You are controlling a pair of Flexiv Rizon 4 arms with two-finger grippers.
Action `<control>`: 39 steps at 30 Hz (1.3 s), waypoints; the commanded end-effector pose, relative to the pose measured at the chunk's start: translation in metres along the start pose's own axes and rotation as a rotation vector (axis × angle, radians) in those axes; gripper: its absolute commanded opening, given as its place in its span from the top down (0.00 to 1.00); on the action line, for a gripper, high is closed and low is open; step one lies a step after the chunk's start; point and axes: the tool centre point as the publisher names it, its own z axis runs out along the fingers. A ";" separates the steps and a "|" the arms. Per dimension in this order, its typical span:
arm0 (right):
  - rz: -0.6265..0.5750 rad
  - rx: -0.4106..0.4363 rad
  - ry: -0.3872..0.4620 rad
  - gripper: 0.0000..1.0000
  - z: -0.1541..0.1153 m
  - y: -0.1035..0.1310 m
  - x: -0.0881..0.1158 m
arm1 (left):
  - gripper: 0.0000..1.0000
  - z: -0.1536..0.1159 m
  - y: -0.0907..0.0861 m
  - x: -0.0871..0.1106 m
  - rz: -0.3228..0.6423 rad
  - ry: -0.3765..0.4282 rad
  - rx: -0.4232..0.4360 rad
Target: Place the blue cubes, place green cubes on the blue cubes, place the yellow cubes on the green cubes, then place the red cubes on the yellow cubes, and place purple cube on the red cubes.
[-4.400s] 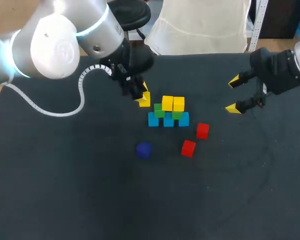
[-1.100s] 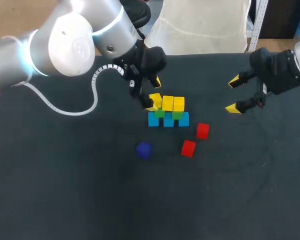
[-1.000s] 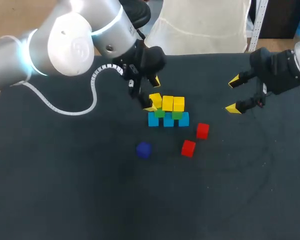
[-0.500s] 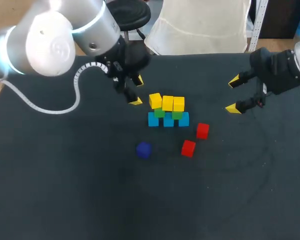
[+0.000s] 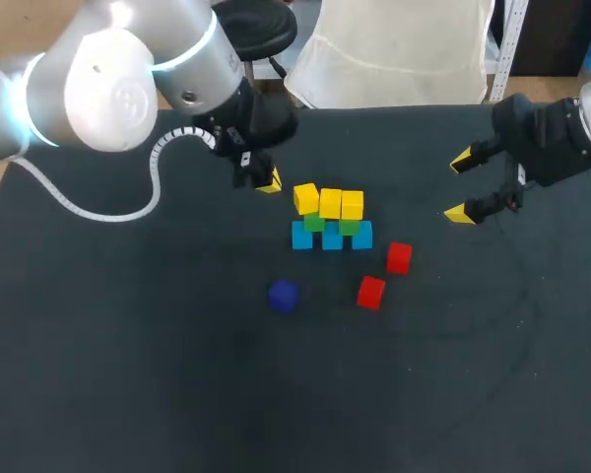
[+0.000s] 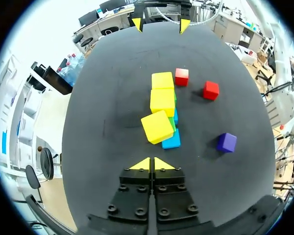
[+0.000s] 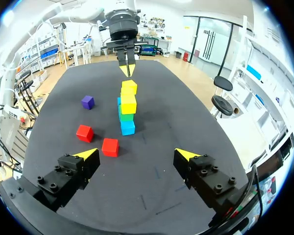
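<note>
Green cubes (image 5: 315, 224) mostly hidden, mid-frame
My left claw (image 5: 266, 183), pinched shut and empty, hangs upper-left of the yellow cubes (image 5: 330, 203); my right claw (image 5: 463, 187) gapes empty, far right. The table (image 5: 128, 374) stretches wide below.

Three-tier stack (image 5: 331, 219); red cubes (image 5: 371, 292), purple cube (image 5: 283, 296)

Matt dark table (image 5: 128, 374); smooth cubes (image 5: 330, 203).

green cubes (image 5: 314, 224) largely hidden under yellow cubes (image 5: 330, 204)
</note>
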 end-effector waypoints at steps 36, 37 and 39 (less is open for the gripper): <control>-0.001 -0.002 -0.003 0.00 0.001 -0.001 0.000 | 1.00 0.020 0.021 -0.028 0.122 -0.039 0.080; -0.001 -0.002 -0.003 0.00 0.001 -0.001 0.000 | 1.00 0.020 0.022 -0.029 0.123 -0.040 0.080; -0.001 -0.002 -0.003 0.00 0.001 -0.001 0.000 | 1.00 0.021 0.021 -0.030 0.126 -0.042 0.082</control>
